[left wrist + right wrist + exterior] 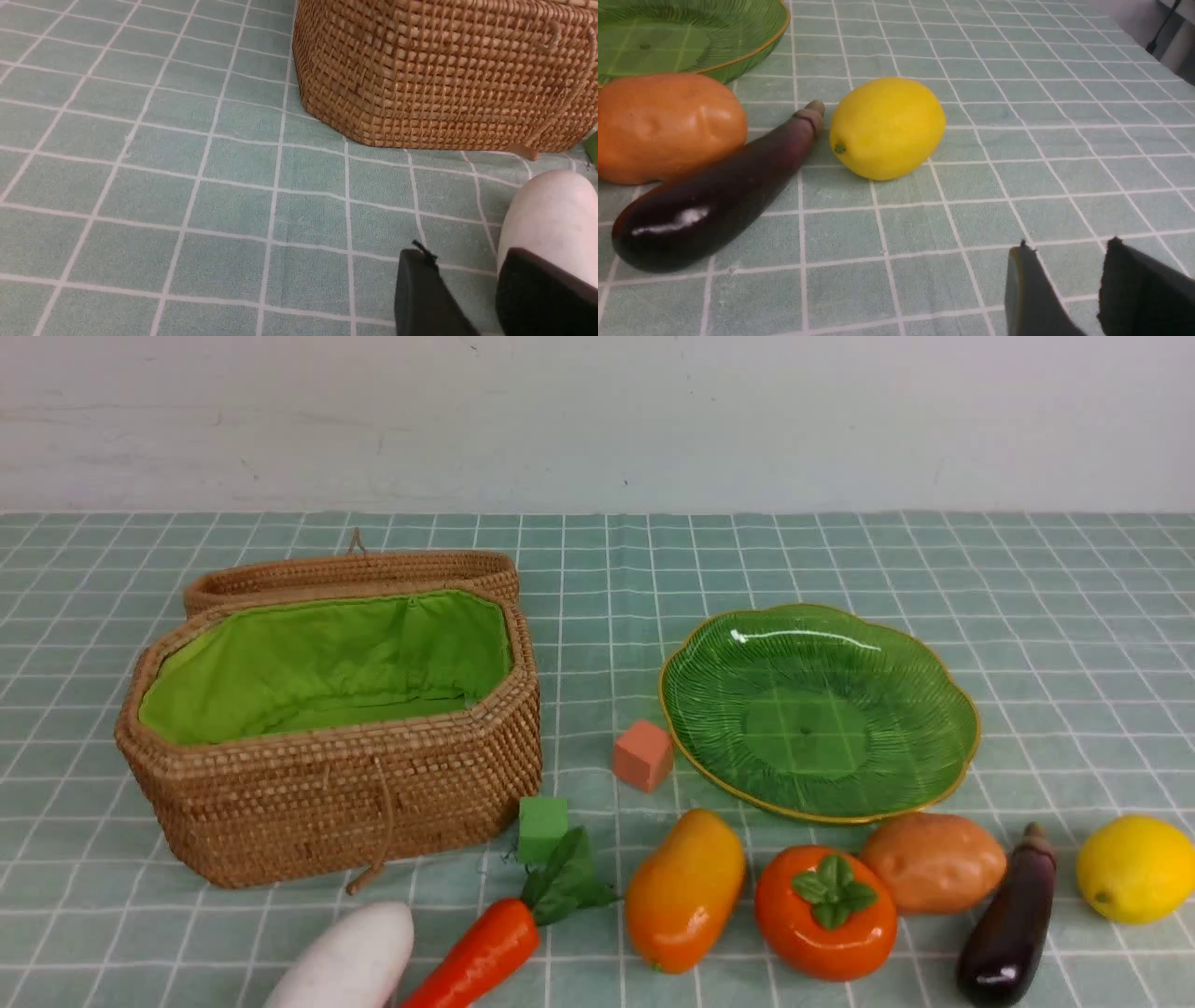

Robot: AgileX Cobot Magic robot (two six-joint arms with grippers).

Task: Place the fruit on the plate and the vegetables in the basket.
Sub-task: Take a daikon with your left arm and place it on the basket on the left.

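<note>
Lemon (887,128) is laid beside eggplant (714,196) on the table (1017,116); left gripper (465,261) and right gripper (1069,252) are held apart.

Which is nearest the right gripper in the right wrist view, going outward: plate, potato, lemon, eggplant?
1. Lemon, just ahead of the right gripper.
2. Eggplant, alongside the lemon.
3. Potato, just past the eggplant.
4. Plate, farthest, behind the potato.
</note>
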